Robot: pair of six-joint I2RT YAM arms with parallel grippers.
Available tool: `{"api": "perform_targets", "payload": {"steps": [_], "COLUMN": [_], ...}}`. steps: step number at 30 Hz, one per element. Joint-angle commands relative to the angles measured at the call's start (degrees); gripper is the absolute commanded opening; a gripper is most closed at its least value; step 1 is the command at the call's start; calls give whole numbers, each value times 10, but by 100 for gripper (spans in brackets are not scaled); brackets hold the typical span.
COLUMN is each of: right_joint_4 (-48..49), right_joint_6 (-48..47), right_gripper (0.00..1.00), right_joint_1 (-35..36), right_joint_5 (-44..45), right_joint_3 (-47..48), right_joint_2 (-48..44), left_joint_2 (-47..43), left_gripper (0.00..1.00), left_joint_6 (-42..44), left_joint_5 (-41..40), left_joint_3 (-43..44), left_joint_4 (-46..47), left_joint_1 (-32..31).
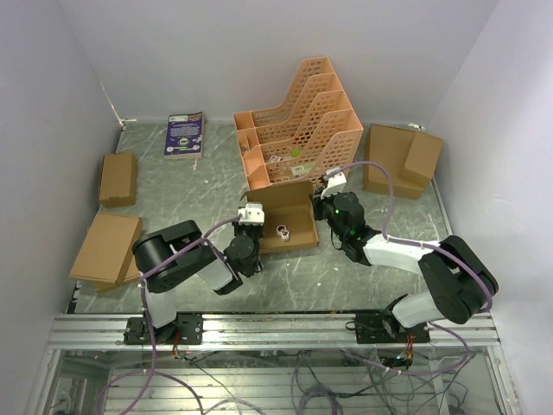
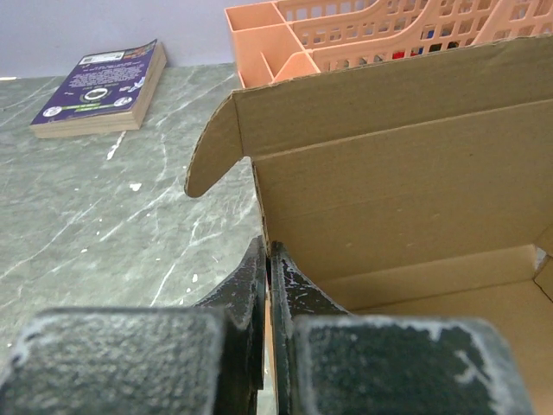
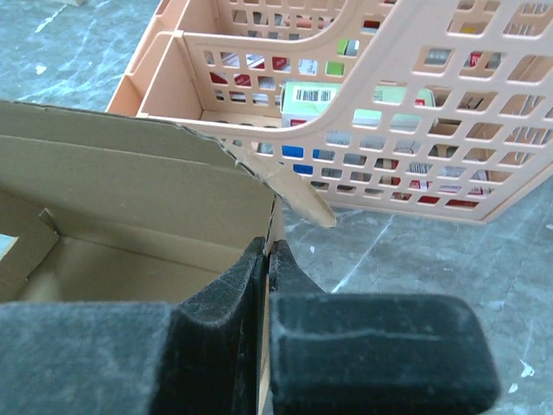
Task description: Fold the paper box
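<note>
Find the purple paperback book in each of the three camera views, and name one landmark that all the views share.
Top external: the purple paperback book lies at upper left, lying flat.
Left wrist: it is in the upper left corner.
Right wrist: not in it.
Shared landmark: the orange plastic lattice file rack, seen in all three views.

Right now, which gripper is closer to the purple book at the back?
Left. The left gripper is shut on the left wall of the paper box, the side toward the purple book. The right gripper is shut on its right wall, farther off, the box between.
</note>
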Motion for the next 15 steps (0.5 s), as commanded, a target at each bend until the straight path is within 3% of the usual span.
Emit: {"api": "perform_targets", "payload": {"steps": [1, 15], "right_joint_4": [-8, -112], "right_joint_6": [34, 30], "right_gripper": [0, 0], "right_joint_1": [20, 20], "right_joint_5": [-64, -83], "right_joint_3": [-5, -3], "right_joint_2": [-12, -43], "left_joint_2": [32, 22], "left_gripper": [7, 7], "left_joint_6": [-2, 1], "left_joint_5": [23, 0], "left_joint_3": [7, -16], "left_joint_4": [122, 122], "left_joint_1": [-39, -85]}}
